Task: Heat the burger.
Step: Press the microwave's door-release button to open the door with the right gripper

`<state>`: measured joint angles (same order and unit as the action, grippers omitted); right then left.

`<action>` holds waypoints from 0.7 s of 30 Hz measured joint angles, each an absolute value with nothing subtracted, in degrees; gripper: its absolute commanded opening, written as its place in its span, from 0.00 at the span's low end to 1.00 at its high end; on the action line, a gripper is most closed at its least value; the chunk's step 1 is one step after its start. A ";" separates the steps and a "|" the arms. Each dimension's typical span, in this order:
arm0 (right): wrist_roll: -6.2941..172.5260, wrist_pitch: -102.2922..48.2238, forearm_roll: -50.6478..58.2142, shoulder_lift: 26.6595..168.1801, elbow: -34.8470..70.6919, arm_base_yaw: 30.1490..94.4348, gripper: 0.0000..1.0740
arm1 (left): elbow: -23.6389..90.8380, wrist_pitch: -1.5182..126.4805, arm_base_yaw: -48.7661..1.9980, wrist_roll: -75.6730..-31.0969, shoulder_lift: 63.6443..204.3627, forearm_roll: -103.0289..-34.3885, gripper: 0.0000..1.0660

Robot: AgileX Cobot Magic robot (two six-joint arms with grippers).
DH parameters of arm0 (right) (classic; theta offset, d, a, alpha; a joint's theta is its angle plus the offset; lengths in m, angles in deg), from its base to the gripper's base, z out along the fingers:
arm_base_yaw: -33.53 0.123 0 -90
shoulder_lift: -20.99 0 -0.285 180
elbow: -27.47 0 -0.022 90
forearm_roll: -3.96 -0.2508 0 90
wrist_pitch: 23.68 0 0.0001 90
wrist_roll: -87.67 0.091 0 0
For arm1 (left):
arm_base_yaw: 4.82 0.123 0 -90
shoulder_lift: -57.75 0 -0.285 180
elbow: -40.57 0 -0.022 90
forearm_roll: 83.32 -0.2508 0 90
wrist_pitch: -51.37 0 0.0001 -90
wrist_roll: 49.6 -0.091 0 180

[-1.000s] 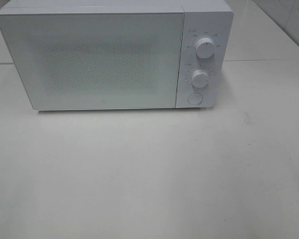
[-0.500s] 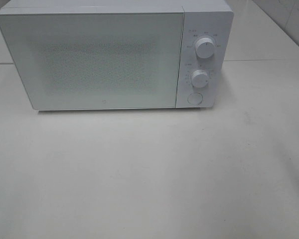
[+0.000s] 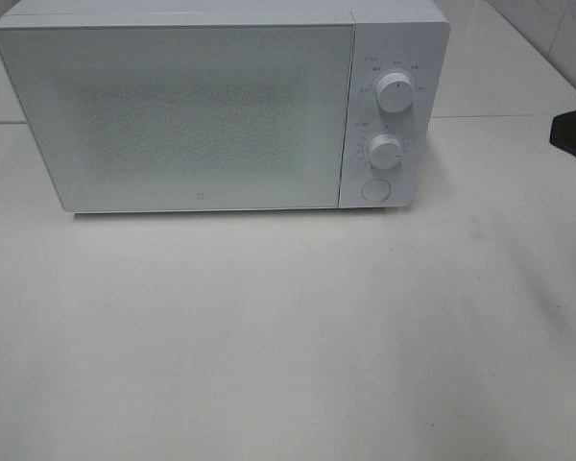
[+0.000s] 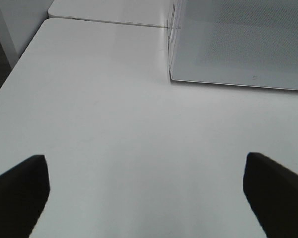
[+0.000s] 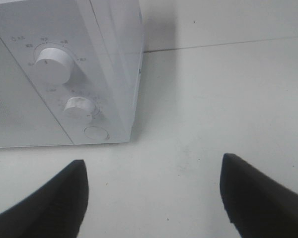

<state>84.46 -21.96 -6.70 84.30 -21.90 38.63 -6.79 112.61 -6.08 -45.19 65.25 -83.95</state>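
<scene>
Our right hand [image 5: 153,171], open and empty, has just come into view with the microwave [image 5: 64,74] ahead of it; we judge door-opening begins.

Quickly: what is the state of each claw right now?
Left claw: open, holding nothing.
Right claw: open, holding nothing.

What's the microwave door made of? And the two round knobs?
The door looks like smooth glass or glossy plastic: it is pale and flat, with a fine dotted mesh showing through. The upper knob and lower knob look like matte white plastic: even colour, no glare.
</scene>
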 measured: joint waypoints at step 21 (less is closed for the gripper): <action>82.97 -70.49 -8.36 105.44 -35.36 41.95 0.69 | -6.79 112.61 -6.08 -45.19 65.25 -83.95 0.92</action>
<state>82.97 -70.49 -8.36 105.44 -35.36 41.95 -6.79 112.61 -6.08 -45.19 65.25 -83.95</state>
